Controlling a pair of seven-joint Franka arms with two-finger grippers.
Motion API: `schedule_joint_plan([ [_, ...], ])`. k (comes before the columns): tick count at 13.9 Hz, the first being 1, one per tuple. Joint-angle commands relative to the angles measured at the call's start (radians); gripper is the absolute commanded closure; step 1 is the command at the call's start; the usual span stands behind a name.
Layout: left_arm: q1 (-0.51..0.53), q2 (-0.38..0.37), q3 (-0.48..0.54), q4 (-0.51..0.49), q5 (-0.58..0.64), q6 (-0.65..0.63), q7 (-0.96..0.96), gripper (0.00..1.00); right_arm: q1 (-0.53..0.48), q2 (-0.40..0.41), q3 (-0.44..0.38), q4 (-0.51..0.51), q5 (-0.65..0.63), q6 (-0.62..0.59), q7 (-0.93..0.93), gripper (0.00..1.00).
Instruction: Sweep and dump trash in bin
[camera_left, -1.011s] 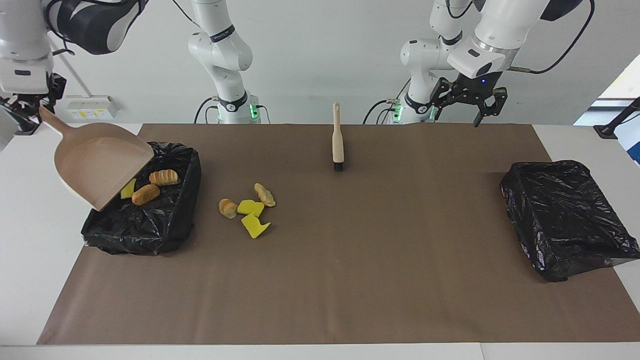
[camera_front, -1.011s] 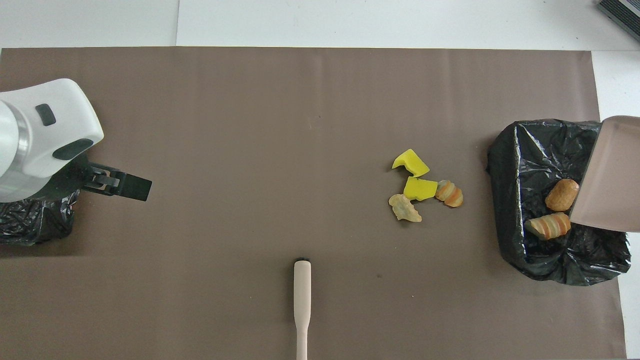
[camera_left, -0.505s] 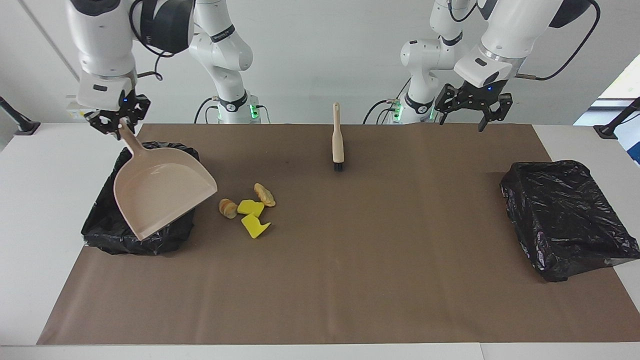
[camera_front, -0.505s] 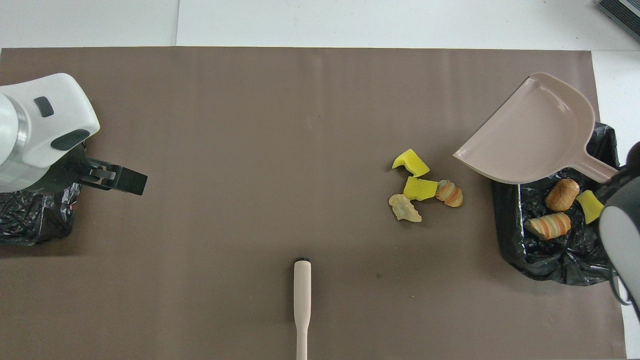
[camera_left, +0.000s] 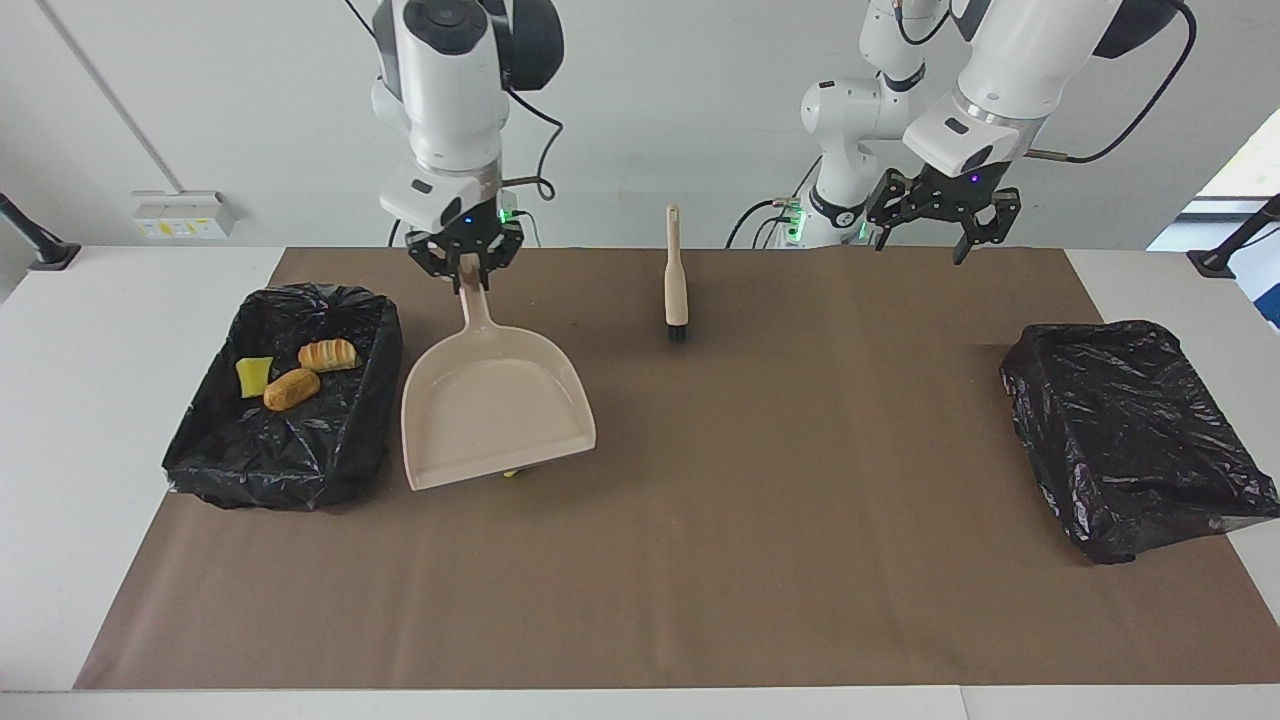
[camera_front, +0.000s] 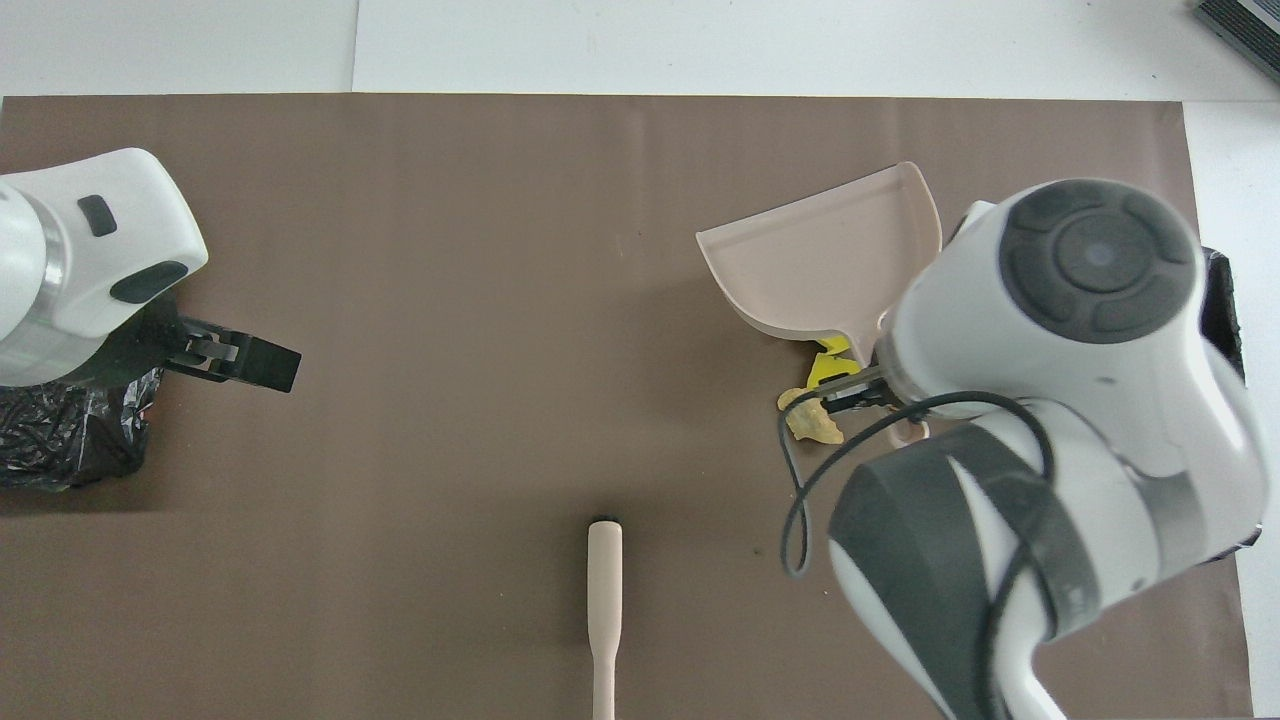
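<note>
My right gripper (camera_left: 465, 262) is shut on the handle of the pale pink dustpan (camera_left: 495, 405), which hangs tilted over the loose trash on the brown mat. The pan hides that trash in the facing view, apart from a yellow sliver (camera_left: 510, 472). In the overhead view a yellow wedge (camera_front: 828, 365) and a pale lump (camera_front: 812, 420) show beside the dustpan (camera_front: 830, 260). Three scraps lie in the black-lined bin (camera_left: 285, 440): a yellow wedge (camera_left: 254, 375), a brown lump (camera_left: 291, 388) and a striped roll (camera_left: 327, 353). My left gripper (camera_left: 925, 238) waits open and empty in the air.
The beige-handled brush (camera_left: 676, 285) lies on the mat near the robots, bristles away from them; it also shows in the overhead view (camera_front: 604, 610). A second black-lined bin (camera_left: 1130, 435) stands at the left arm's end of the table.
My right gripper has carried the dustpan from over the bin to over the loose scraps. Three scraps now lie uncovered in the bin. The left arm has hardly moved.
</note>
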Motion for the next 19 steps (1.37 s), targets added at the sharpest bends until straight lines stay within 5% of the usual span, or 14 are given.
schedule_joint_plan([
  [1,0.0,-0.006,-0.002,0.005,-0.007,-0.016,0.01,0.0,0.103,0.142,-0.005,0.045,0.024,0.127,0.237,1.0],
  [7,0.006,-0.012,-0.002,0.0,-0.01,-0.025,0.009,0.0,0.332,0.383,-0.009,0.148,0.018,0.289,0.645,1.0],
  [17,0.026,-0.005,0.004,0.009,0.009,-0.016,0.009,0.0,0.321,0.416,-0.007,0.076,-0.062,0.442,0.648,1.0],
  [18,0.026,-0.008,0.004,0.003,0.007,-0.018,0.009,0.0,0.318,0.417,-0.007,0.079,-0.062,0.44,0.642,0.87],
  [19,0.026,-0.011,0.004,0.003,0.006,-0.018,0.006,0.0,0.32,0.416,-0.008,0.081,-0.063,0.433,0.627,0.33],
])
